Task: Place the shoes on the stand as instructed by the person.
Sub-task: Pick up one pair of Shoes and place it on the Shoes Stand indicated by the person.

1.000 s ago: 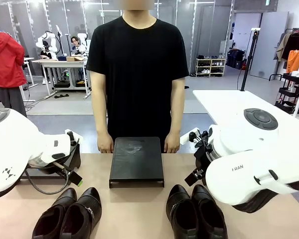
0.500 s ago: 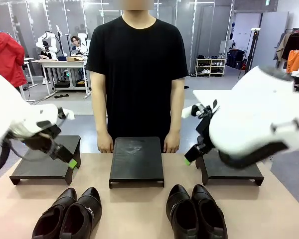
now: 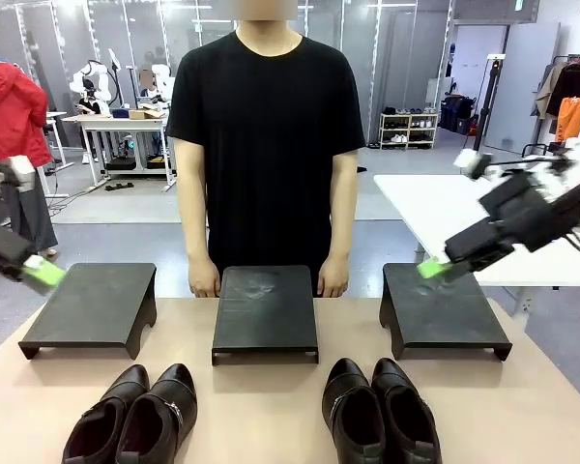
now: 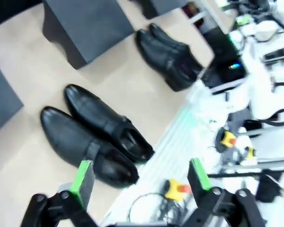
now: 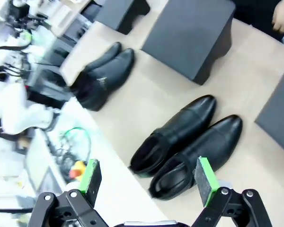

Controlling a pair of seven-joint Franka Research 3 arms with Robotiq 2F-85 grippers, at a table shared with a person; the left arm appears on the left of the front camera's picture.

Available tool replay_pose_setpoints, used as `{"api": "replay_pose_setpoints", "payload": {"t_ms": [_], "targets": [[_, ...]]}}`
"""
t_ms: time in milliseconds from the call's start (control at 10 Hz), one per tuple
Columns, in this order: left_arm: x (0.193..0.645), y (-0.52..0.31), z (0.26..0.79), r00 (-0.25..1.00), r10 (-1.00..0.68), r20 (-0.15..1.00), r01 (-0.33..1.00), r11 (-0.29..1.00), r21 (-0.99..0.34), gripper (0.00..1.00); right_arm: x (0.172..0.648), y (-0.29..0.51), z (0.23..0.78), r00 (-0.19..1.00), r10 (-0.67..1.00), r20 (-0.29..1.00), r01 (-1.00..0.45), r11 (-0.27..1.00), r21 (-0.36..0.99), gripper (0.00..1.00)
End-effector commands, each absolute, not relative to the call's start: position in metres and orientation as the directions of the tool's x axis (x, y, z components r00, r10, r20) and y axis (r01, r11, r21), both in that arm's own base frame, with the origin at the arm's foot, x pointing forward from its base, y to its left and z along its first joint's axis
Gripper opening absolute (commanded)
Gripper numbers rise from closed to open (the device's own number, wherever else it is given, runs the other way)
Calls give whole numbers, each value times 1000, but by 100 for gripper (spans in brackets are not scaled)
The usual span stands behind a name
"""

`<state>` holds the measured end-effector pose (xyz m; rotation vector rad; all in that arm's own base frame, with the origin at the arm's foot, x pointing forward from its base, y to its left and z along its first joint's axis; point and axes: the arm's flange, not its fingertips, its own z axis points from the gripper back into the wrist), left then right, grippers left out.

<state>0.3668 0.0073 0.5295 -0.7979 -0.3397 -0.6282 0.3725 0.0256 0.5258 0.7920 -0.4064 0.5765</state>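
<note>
Wrist view shows left end effector (image 4: 141,166) gaping; front shows person (image 3: 266,145).

Tan table (image 3: 261,416) plus background clutter.
Behind your right gripper (image 3: 435,268) you've got a white table (image 3: 435,208), a black pole (image 3: 481,116), a low shelf rack (image 3: 408,130), and an orange garment (image 3: 571,116) farther right. Behind your left gripper (image 3: 41,274): a bystander (image 3: 10,111) in a red jacket and a workbench (image 3: 126,124). Left wrist view: a yellow button box (image 4: 173,188) sits straight ahead of that gripper, cable loop (image 4: 141,204) beside it.
</note>
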Motion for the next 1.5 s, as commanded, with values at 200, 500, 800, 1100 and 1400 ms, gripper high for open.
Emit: {"api": "replay_pose_setpoints", "payload": {"t_ms": [200, 500, 800, 1100, 1400], "targets": [[349, 117, 511, 807, -243, 538, 590, 344, -730, 100, 359, -91, 494, 852, 143, 504, -519, 360, 775, 100], [312, 209, 479, 844, -11, 536, 508, 334, -794, 100, 322, -178, 454, 870, -96, 484, -430, 333, 839, 100], [282, 267, 441, 855, 174, 489, 418, 325, -848, 100, 293, -219, 438, 853, -241, 463, -377, 329, 866, 100], [265, 278, 445, 844, 203, 497, 410, 354, -841, 100, 282, -227, 440, 849, -259, 461, -359, 357, 862, 100], [263, 278, 435, 856, 208, 473, 381, 364, -850, 100, 282, -232, 437, 863, -255, 437, -335, 360, 871, 100]]}}
